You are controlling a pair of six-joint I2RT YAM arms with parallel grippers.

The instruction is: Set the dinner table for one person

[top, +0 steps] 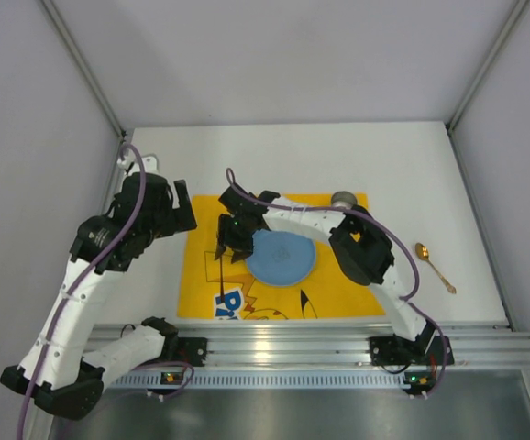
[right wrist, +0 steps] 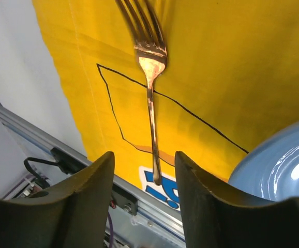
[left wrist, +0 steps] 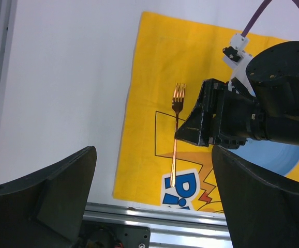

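A copper-coloured fork (right wrist: 150,103) lies on the yellow printed mat (top: 201,275), left of the blue plate (top: 281,257), tines pointing away from the arms. My right gripper (right wrist: 144,157) hangs just over the fork's handle, open, with a gap on each side of the handle and nothing held. In the left wrist view the fork (left wrist: 175,150) lies in plain view left of the right gripper's black body. My left gripper (left wrist: 153,152) is open and empty, up over the dinner table (top: 292,156) beside the mat's left edge.
A gold spoon (top: 435,266) lies on the bare table right of the mat. A small grey bowl (top: 344,198) sits at the mat's far right corner. An aluminium rail (top: 320,339) borders the near edge.
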